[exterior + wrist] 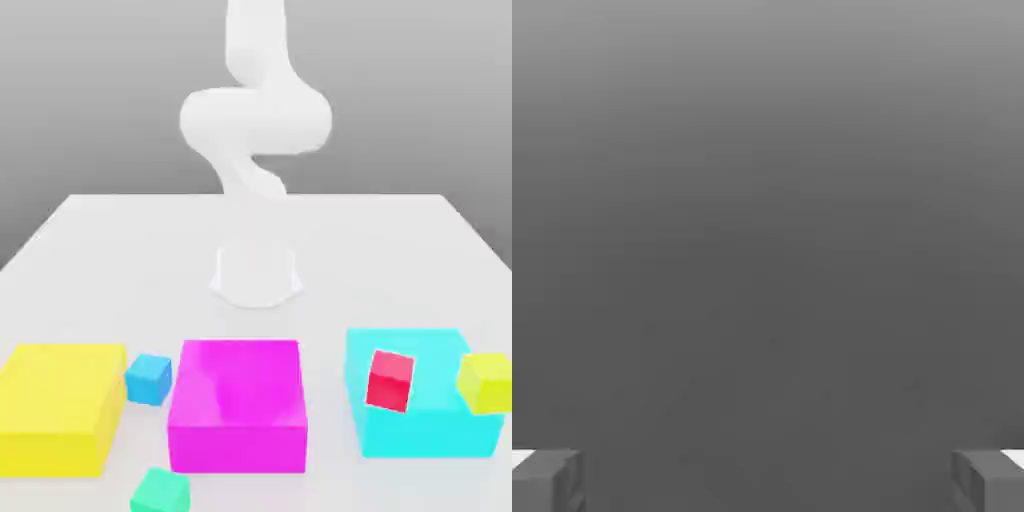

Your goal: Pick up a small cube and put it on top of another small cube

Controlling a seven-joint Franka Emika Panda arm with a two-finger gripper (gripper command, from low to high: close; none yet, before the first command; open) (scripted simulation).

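You have everything left to do: the gripper (768, 485) is spread and empty, the small mint-green cube (160, 491) sits near-left on the table, apart from the small sky-blue cube (148, 378).

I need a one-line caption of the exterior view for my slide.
White arm behind three big blocks; mint-green cube in front, sky-blue cube between yellow block and magenta block.

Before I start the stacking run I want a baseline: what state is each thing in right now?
mint-green cube: on the table, free, unheld.
sky-blue cube: on the table between the yellow block and magenta block, nothing on top.
red cube: tilted, atop the cyan block.
yellow-green cube: tilted against the cyan block.
gripper: open, empty.
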